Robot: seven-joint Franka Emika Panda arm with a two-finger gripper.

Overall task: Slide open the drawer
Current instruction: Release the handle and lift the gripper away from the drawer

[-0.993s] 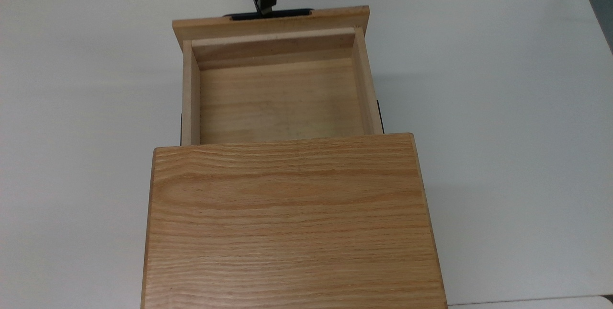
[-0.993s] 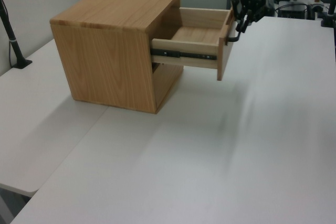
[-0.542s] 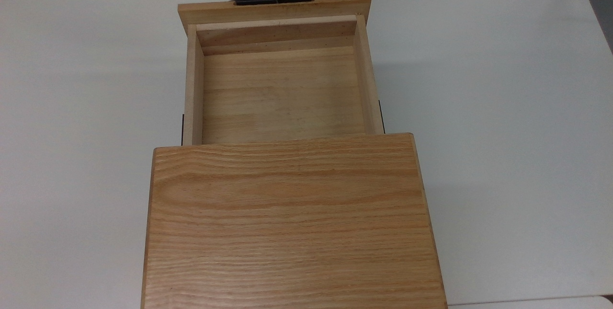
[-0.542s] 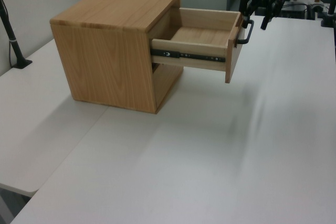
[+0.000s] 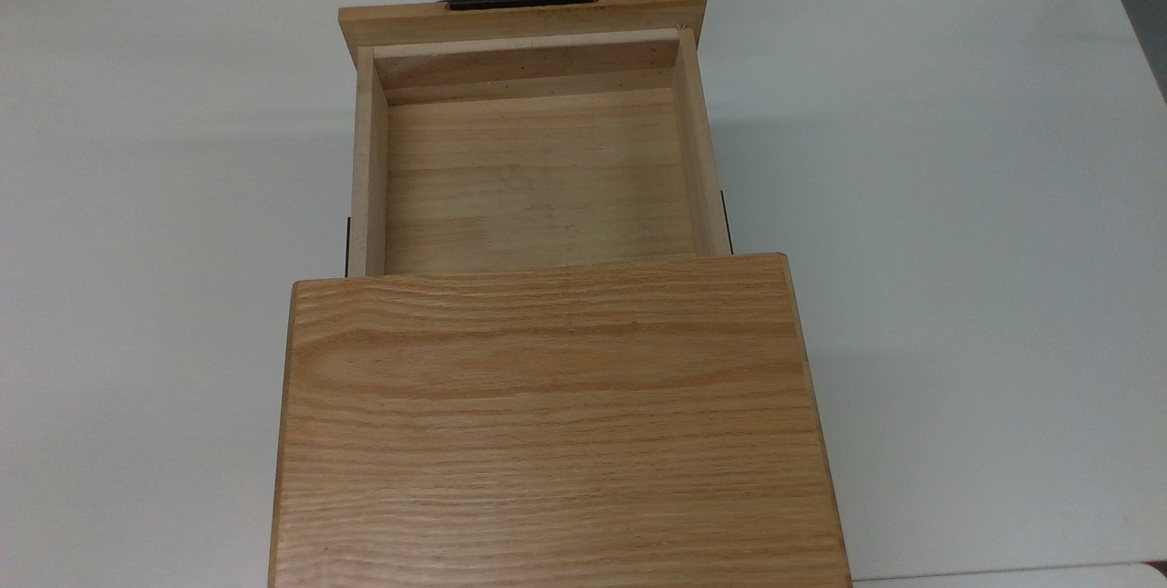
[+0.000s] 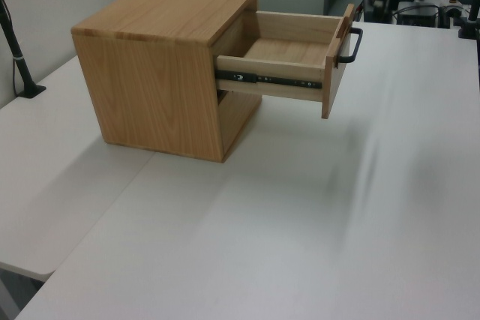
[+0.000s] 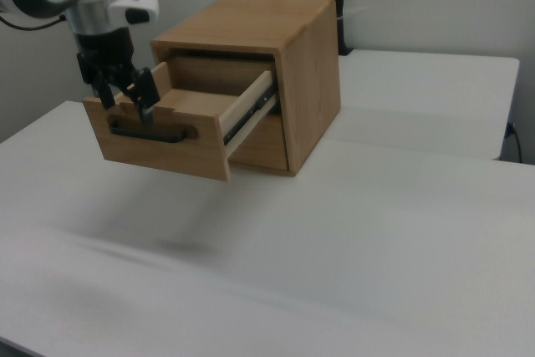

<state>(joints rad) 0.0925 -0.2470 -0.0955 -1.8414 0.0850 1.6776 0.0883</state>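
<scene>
Light oak box-shaped wooden drawer (image 5: 533, 173), pulled well out of a larger oak cabinet (image 5: 556, 424) that stood on a white table (image 5: 957, 205); interior bare, front panel reaching toward the table's far edge in the top view. Long thin black metal bar handle (image 7: 149, 133) ran across the front panel. Black side rail (image 6: 268, 79) was exposed. Black two-finger gripper (image 7: 124, 106) hung just above the handle in the right view, fingers (image 7: 144, 94) spread, gripping nothing.

Drawer (image 6: 289, 65) pulled out (handle (image 6: 349, 45) free)
</scene>
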